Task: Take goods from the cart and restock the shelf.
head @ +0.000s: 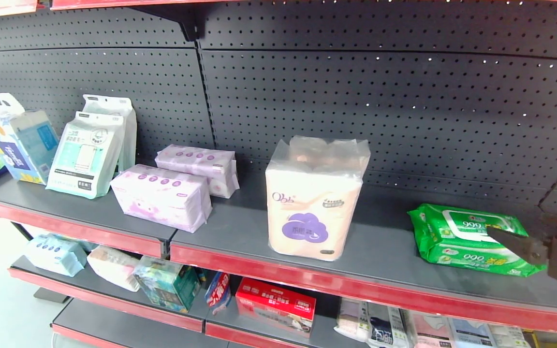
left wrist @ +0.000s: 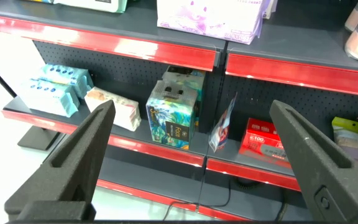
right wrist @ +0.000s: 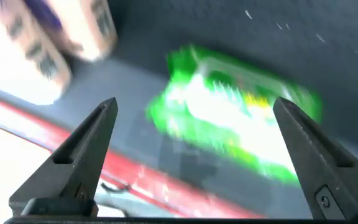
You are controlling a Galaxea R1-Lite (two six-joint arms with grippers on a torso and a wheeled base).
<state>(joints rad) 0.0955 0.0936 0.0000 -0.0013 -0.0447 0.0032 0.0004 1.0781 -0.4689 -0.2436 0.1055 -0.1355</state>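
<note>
A green wet-wipes pack point(head: 457, 232) lies flat on the dark shelf board point(head: 385, 241) at the right. My right gripper point(head: 510, 241) hovers just in front of the pack's right end, over the shelf's front part. In the right wrist view this gripper point(right wrist: 196, 101) stands open, with nothing between its fingers and the green pack point(right wrist: 241, 124) lying beyond them. My left gripper point(left wrist: 191, 106) is open and empty, held in front of the lower shelves.
A peach toilet-paper pack point(head: 312, 198) stands mid-shelf. Purple tissue packs point(head: 162, 195) and white pouches point(head: 87, 154) sit further left. The shelf has a red front lip point(head: 307, 278) and a pegboard back. Below are a red box point(left wrist: 266, 140), a teal box point(left wrist: 176, 115) and blue packs point(left wrist: 55, 90).
</note>
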